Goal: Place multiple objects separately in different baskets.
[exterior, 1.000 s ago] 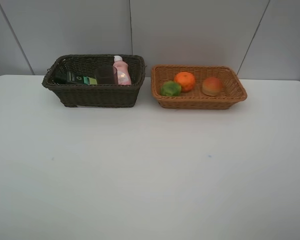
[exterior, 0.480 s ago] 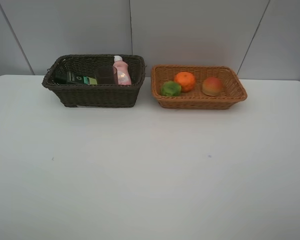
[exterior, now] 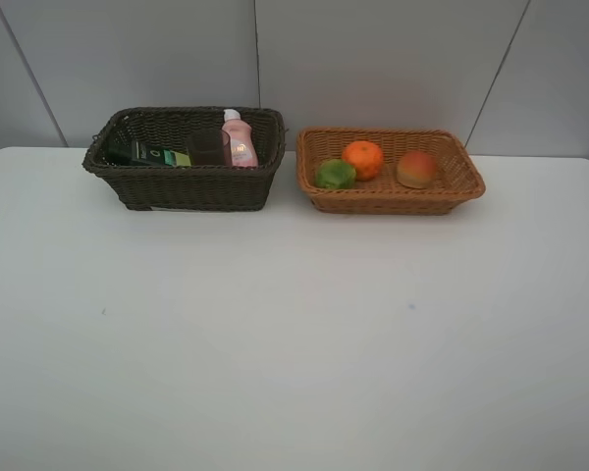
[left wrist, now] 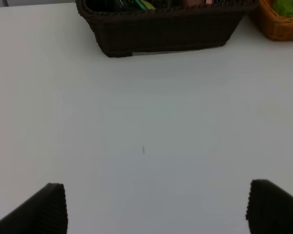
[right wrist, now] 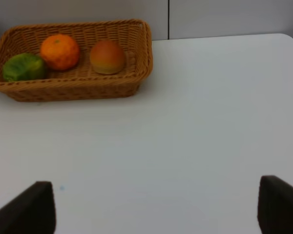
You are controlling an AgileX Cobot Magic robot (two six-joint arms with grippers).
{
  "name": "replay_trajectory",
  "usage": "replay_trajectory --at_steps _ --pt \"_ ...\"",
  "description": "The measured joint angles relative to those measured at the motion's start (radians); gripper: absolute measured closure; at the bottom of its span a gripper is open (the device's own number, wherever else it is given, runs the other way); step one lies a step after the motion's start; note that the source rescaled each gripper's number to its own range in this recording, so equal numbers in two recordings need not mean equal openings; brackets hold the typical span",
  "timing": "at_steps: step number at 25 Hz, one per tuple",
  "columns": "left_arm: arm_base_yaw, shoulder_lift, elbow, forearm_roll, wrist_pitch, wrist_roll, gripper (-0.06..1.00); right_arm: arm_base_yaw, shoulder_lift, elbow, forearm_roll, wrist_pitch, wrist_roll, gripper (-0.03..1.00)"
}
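In the high view neither arm is seen. The dark pump bottle [exterior: 149,154] is largely hidden behind the rim of the dark brown basket [exterior: 187,184], and its label cannot be read. The mauve cup [exterior: 209,147] is barely made out against the dark weave. In the left wrist view the same basket's contents are cut off at the picture's edge, as is the tan basket [left wrist: 278,27]. Only the fingertips [right wrist: 31,209] of the right gripper [right wrist: 156,209] are shown.

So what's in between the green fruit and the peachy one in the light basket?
The orange sits between the green fruit and the peach, touching the green one. The exterior high view shows it.
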Motion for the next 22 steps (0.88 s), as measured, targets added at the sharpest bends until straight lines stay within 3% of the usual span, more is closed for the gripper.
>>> replay_trajectory --at_steps 22 --pt "0.001 0.0 0.0 0.031 0.0 0.008 -0.01 0.0 0.0 0.0 0.0 0.0 0.0 0.14"
